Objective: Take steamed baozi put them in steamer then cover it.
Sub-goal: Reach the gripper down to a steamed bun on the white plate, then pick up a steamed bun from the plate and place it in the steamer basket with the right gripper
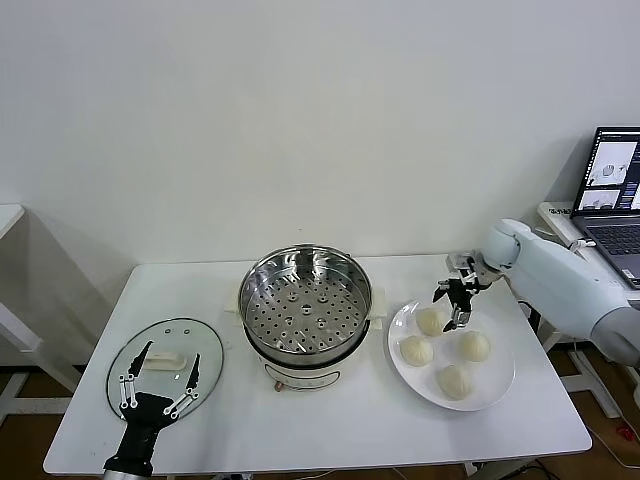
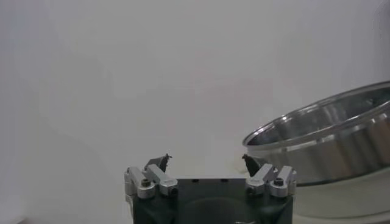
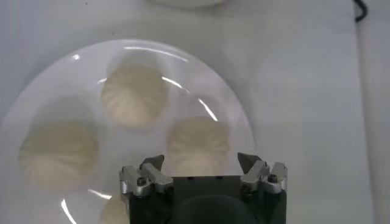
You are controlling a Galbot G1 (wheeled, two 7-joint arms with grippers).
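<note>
My right gripper (image 1: 457, 303) over the white plate (image 1: 500, 385), fingers spread above one steamed baozi (image 3: 198, 144), untouched, my left gripper (image 1: 160, 379) spread-fingered over the cover (image 1: 205, 340), steamer (image 1: 305, 300) between.

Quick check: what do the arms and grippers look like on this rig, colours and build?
The right arm has a smooth pale grey-white shell. The right gripper and the left gripper are alike: black body, silver-white linkage bars with dark bolts, small black tips on the jaws. No markings or loose cables show.
</note>
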